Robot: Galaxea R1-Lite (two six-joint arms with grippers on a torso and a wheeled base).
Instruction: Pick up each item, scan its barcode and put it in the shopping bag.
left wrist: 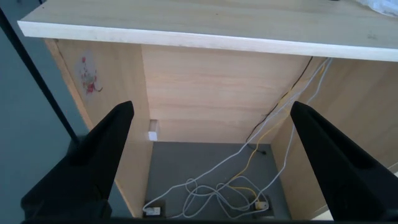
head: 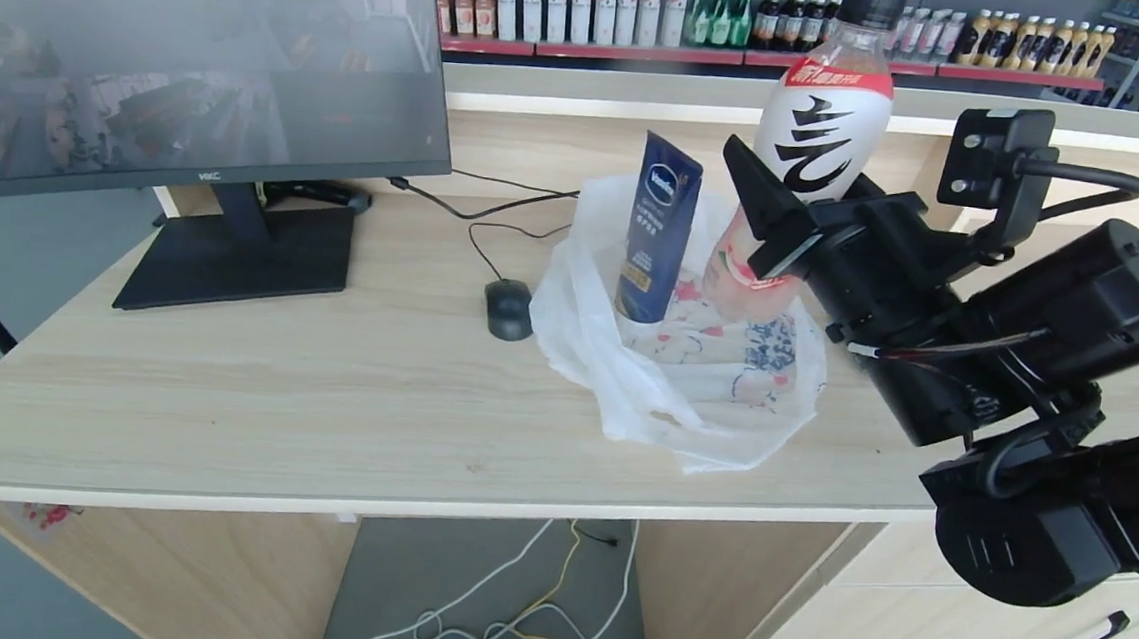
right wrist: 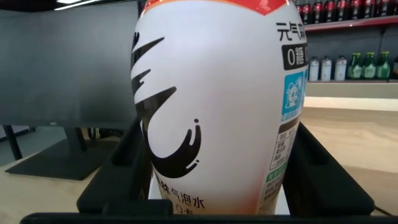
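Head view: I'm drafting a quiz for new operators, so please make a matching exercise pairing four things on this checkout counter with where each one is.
Things:
1. bottle
2. blue tube
3. mouse
4. monitor

Places:
A. standing upright in the shopping bag
B. on the far left part of the table
C. held in the right gripper
D. lying on the table just left of the bag

Pairs: 1-C; 2-A; 3-D; 4-B
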